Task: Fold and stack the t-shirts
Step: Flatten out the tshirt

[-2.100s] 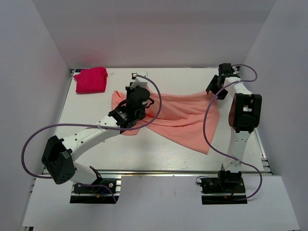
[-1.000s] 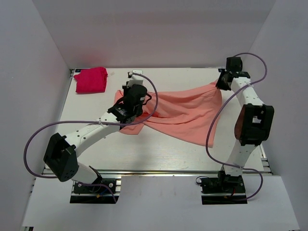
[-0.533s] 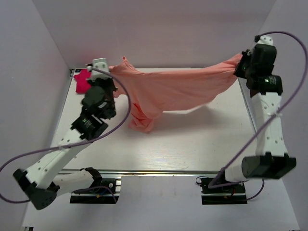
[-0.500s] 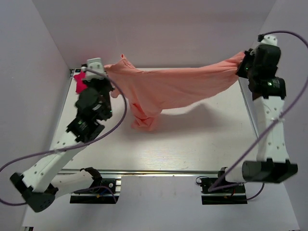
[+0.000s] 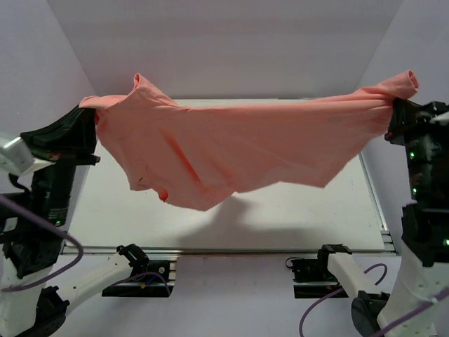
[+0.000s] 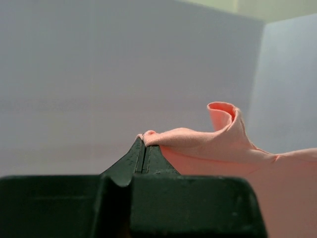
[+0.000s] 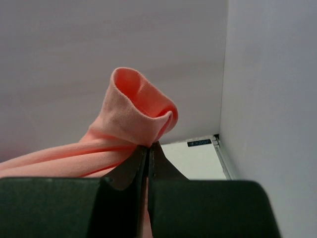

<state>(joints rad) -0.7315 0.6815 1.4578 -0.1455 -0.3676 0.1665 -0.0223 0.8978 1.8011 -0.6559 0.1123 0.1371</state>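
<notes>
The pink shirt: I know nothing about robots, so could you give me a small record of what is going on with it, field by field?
Item: salmon-pink t-shirt
Position: held up in the air, spread wide between the two arms, sagging in the middle
Left gripper: shut on one end of the cloth
Right gripper: shut on the other end, a rolled hem poking above it
Table: white, with the cloth's shadow on it

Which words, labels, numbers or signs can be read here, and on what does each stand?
Nothing can be read.
A small dark label at the far corner of the table, right wrist view: too small and blurred to read.
The salmon t-shirt: plain, no print showing.
</notes>
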